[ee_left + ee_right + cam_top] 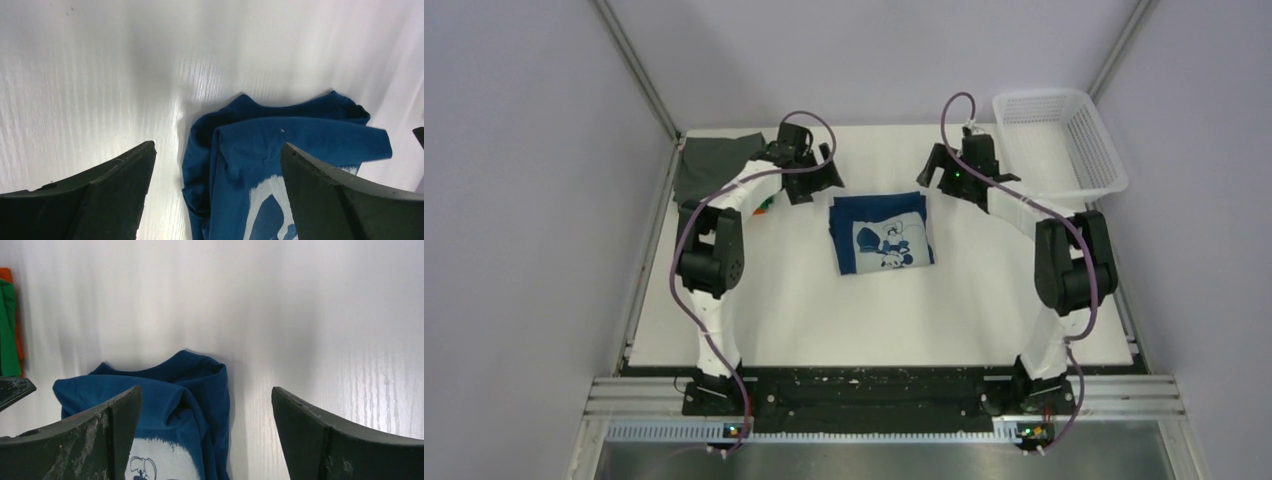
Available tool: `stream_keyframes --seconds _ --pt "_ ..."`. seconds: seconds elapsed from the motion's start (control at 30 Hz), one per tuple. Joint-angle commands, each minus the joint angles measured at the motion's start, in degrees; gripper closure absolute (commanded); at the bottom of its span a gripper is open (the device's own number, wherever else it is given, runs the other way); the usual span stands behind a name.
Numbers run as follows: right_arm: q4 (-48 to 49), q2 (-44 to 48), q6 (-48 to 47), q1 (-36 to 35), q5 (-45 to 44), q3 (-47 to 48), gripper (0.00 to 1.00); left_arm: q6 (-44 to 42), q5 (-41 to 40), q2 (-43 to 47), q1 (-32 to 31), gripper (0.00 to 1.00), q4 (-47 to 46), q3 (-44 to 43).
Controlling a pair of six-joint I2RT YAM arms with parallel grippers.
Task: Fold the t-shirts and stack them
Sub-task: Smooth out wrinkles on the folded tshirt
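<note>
Blue t-shirt (879, 235) lies folded, cartoon up — neck end far. Left gripper (217, 148) and right gripper (205, 389) stand open; both empty.

We see a white table (804, 310) with a faint grained surface filling the middle of the overhead view. At about two o'clock from its centre, in the far right corner, sits a white plastic mesh basket (1096, 140), its long side running toward twelve and its outer wall at the table's right edge. Pale grey walls (524, 200) close in at nine, twelve and three o'clock, with metal struts (636, 68) rising at the far corners. At six o'clock we find a black base plate (874, 392) and, just nearer than it, a silver rail (874, 432).
</note>
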State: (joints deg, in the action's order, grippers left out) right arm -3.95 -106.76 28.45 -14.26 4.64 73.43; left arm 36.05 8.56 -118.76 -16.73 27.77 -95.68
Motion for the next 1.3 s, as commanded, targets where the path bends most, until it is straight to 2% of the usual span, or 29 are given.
stream_keyframes --seconds 0.0,0.13,0.23,0.33,0.47,0.7,0.87,0.93,1.07,1.27 --pt "1.6 9.5 -1.5 0.3 2.1 -5.4 0.01 -0.2 4.1 7.8 -0.3 0.01 -2.4 6.6" --pt "4.1 20.2 0.4 0.3 8.6 -19.0 0.01 -1.4 8.6 10.8 -1.2 0.01 -7.4 17.9" --pt "12.7 28.7 2.6 0.3 14.5 -29.5 0.01 -2.6 9.3 10.2 -2.3 0.01 -7.3 20.4" --pt "20.8 32.1 3.6 0.3 21.1 -32.1 0.01 -2.4 9.5 9.4 -2.8 0.04 -7.5 21.5" --pt "27.8 25.8 7.4 0.0 33.5 -30.1 0.01 -1.6 10.0 8.3 -2.8 0.06 -9.2 21.8" --pt "27.3 11.0 7.8 -1.7 36.8 -17.8 0.01 -1.8 8.4 3.0 -2.8 0.25 -6.5 16.6" --pt "26.2 2.5 6.9 -1.8 33.5 -9.6 0.01 -2.7 5.3 0.4 -2.8 0.45 -4.4 13.5" --pt "22.3 -1.8 5.9 -1.7 31.8 -4.8 0.01 -2.8 4.3 -0.7 -2.8 0.51 -3.5 12.4" --pt "18.3 -9.0 4.9 -1.3 27.5 1.4 0.01 -3.0 4.3 -2.6 -2.7 0.58 -3.0 11.4" --pt "19.1 -15.7 4.7 -0.4 22.9 4.9 0.01 -3.8 4.3 -4.2 -2.8 0.71 -2.3 10.2"
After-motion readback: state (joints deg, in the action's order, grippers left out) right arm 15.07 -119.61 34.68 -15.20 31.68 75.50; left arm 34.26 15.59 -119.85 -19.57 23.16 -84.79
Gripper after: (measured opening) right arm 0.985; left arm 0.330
